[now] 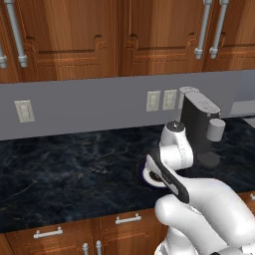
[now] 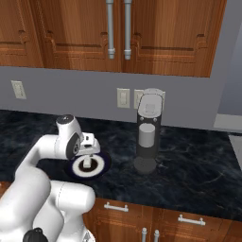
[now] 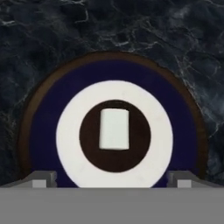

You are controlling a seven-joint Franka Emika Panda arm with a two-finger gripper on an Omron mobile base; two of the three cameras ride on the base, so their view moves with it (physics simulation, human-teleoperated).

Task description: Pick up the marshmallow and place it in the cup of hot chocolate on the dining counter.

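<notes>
Marshmallow (image 3: 114, 129) is seen dead centre on the plate (image 3: 52, 109), a stubby white lump sitting on the dark brown middle disc, ringed by a white band, then a deep blue band with a brownish rim. In the hand view it's looked at straight down, with the two finger tips (image 3: 41, 179) poking up at the bottom corners, one on each side and well apart, so the jaws are spread wide with nothing between them. No contact with the marshmallow can be made out.

From the right base view the gripper (image 2: 90, 150) is seen hanging just above the plate (image 2: 103, 166), and the marshmallow (image 2: 88, 166) shows up as a tiny white speck in the dark centre. In the left base view the plate (image 1: 145, 175) is mostly hidden behind the arm, just a slice of blue and white showing.

All of it is set on a counter (image 1: 69, 174) with a black, white-veined marble top. A dark coffee machine (image 2: 148, 130) stands near the plate, off to the right, against the grey wall (image 1: 89, 104). Wooden cabinets (image 1: 74, 40) with metal handles are hung above.
</notes>
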